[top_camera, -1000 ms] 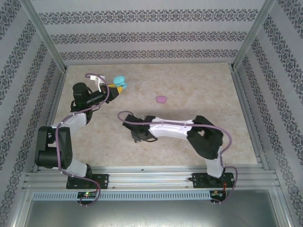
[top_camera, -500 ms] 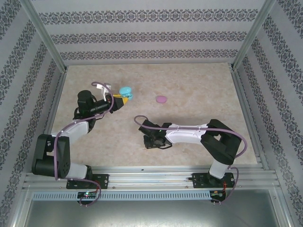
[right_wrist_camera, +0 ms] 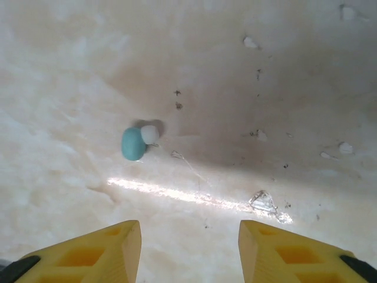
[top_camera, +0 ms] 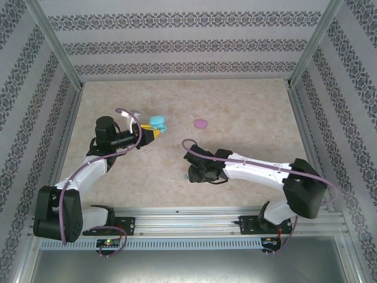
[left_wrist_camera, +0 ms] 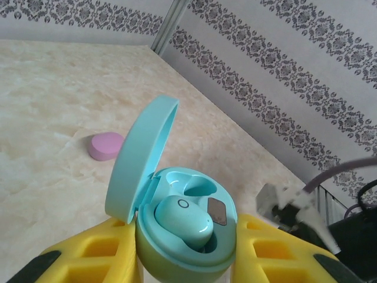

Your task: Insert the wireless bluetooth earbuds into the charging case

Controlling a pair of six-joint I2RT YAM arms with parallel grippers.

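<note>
No writing, brand or number could be read; the earbud [left_wrist_camera: 179, 221] in the charging case [left_wrist_camera: 138, 162] bore only a small ring.

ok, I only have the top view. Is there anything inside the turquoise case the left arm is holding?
Observer: On the left wrist camera the left gripper grips the case with its lid up. There is one seated earbud, and the slot beside it is empty.
Operator: and has the right arm got the other bud?
Observer: No. On the right wrist camera the right gripper is open and empty. The loose earbud lies on the table ahead of its fingers.
</note>
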